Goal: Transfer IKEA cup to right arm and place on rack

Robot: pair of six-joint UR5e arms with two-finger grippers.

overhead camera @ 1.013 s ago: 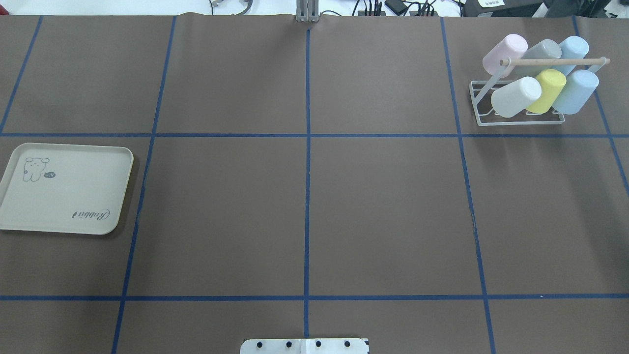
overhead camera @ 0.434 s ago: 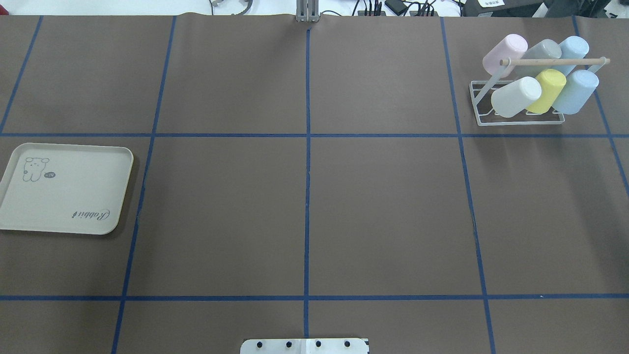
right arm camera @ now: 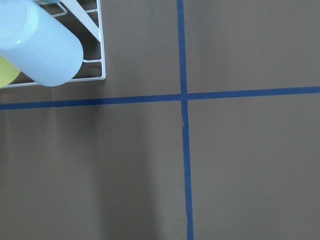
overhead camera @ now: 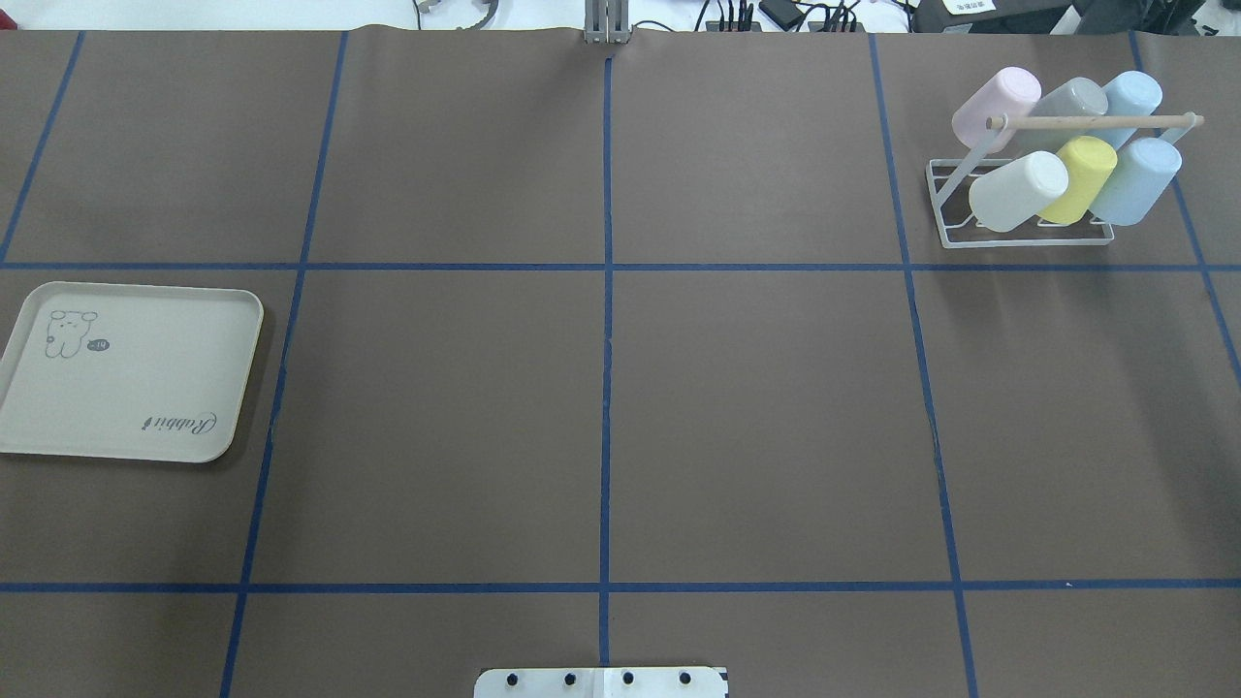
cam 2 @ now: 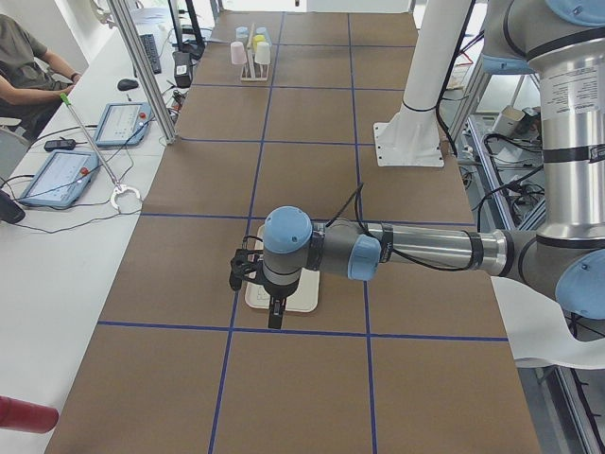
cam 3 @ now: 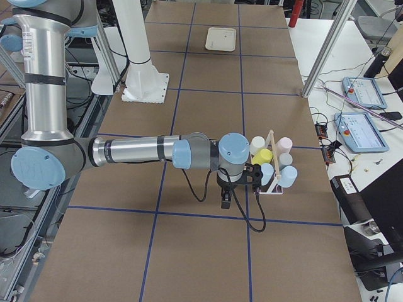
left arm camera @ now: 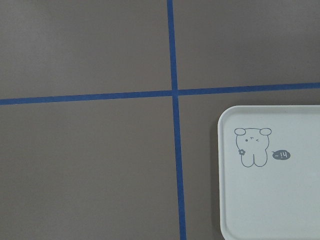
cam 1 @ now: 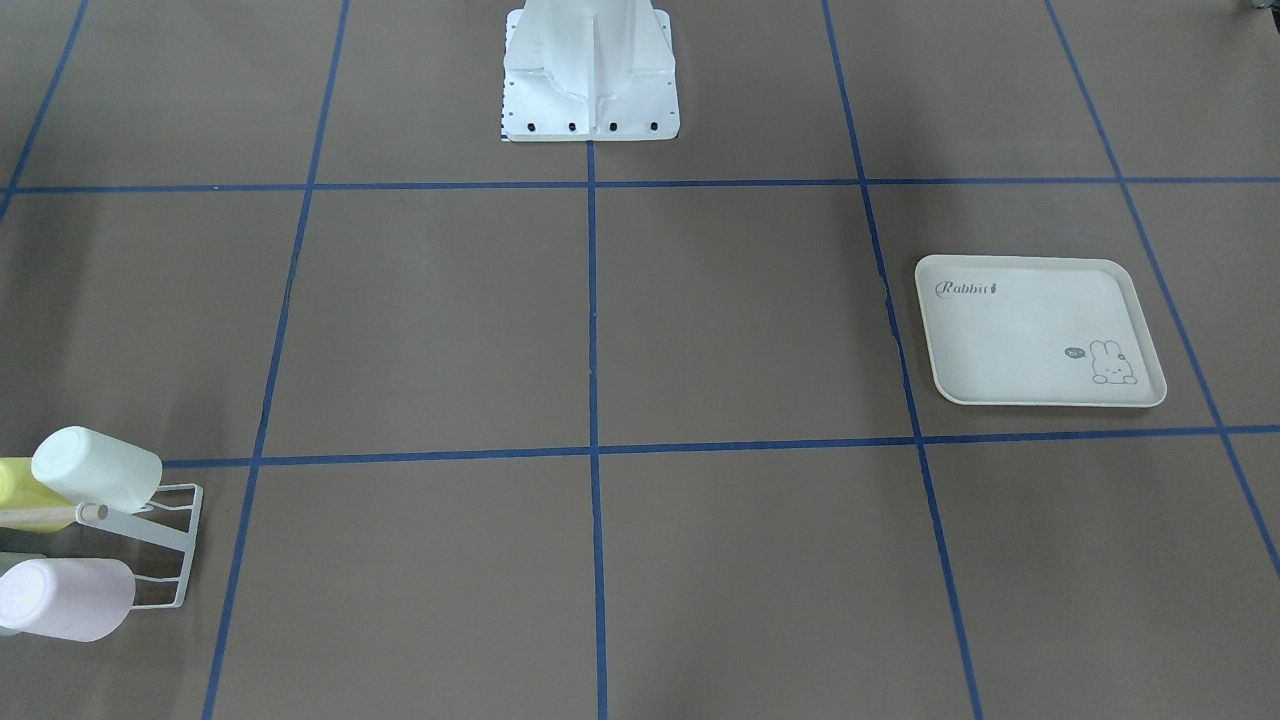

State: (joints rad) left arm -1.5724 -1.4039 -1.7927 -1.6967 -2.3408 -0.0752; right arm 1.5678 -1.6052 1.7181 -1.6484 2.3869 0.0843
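Observation:
The white wire rack with its wooden dowel stands at the far right of the table. Several cups hang on it, among them a white cup, a yellow cup, a light-blue cup and a pink cup. Every cup I see is on the rack. My right gripper hangs just beside the rack, and my left gripper hangs over the tray. Both show only in the side views, so I cannot tell if they are open or shut. No fingers show in either wrist view.
The cream rabbit-print tray lies at the left edge of the table, and also shows in the left wrist view. The robot's white base stands at mid table edge. Operators' tablets lie on a side bench.

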